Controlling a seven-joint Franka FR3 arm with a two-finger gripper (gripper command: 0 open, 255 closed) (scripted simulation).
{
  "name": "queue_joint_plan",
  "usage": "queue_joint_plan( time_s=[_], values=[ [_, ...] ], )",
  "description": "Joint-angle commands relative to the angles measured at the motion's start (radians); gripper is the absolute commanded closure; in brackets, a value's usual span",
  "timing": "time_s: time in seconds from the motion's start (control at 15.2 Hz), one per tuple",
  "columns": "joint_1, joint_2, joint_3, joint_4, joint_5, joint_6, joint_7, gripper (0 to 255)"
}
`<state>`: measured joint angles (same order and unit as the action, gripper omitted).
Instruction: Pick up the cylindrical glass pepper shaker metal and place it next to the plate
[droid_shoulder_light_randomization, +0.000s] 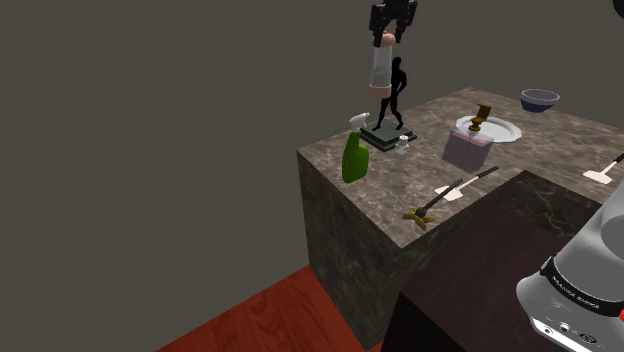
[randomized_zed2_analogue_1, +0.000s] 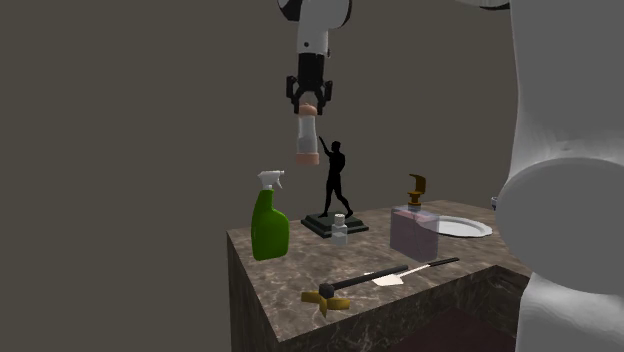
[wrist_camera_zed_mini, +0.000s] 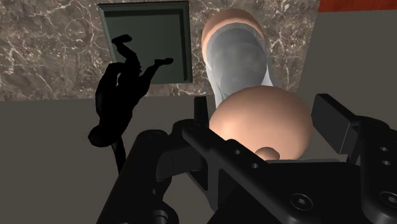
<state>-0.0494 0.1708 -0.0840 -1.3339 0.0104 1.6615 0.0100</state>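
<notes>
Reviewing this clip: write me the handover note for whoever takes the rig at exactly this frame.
Gripper: shut on the top cap of the pepper shaker. The shaker hangs upright in the air, beside the upper body of the black figurine on the stone counter.
Plate: white, farther along the counter toward the shoulder view's right, with a pinkish box beside it.
Done: shaker grasped and off the counter.
Left: carry it over toward the plate, lower it onto bare counter next to the plate, and release.
</notes>
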Motion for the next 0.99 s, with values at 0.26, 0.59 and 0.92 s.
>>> queue_joint_plan(
  time_s=[0.26,0.59,0.92],
  values=[
    [-0.05,-0.015,-0.032,-0.053,0.017,0.037,-0.083,255],
    [-0.112,-0.019,-0.074,-0.126,0.039,0.103,-0.19,255],
    [-0.176,0.005,-0.114,-0.16,0.067,0.157,-0.299,255]
  ],
)
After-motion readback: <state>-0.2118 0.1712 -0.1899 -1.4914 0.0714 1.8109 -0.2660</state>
